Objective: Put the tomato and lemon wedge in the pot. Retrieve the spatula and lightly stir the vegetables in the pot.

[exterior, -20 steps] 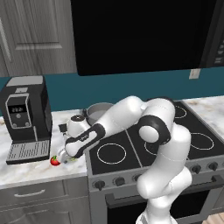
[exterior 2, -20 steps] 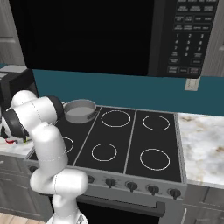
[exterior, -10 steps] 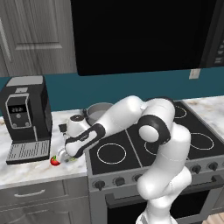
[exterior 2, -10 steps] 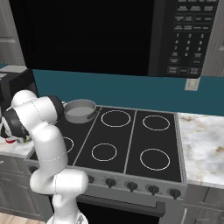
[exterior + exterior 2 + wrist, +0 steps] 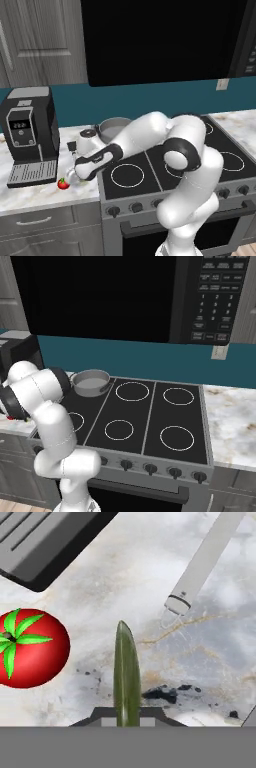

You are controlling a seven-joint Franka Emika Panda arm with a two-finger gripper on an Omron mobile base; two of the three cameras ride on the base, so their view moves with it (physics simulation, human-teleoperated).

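The lemon wedge stands edge-on on the marble counter, and my gripper is shut on it, a finger on each side. The red tomato with its green stem lies just left of it in the hand view and at the counter's front in the left base view, beside the gripper. The spatula's pale handle lies ahead and to the right; its black head shows behind the hand. The grey pot sits on the stove's back left burner.
A black coffee machine stands at the left of the counter, its drip tray close behind the tomato. The black stovetop with white burner rings lies right of the gripper. A microwave hangs above.
The fingers have closed from wide open onto the lemon wedge. The arm has stayed low over the counter in the same place.
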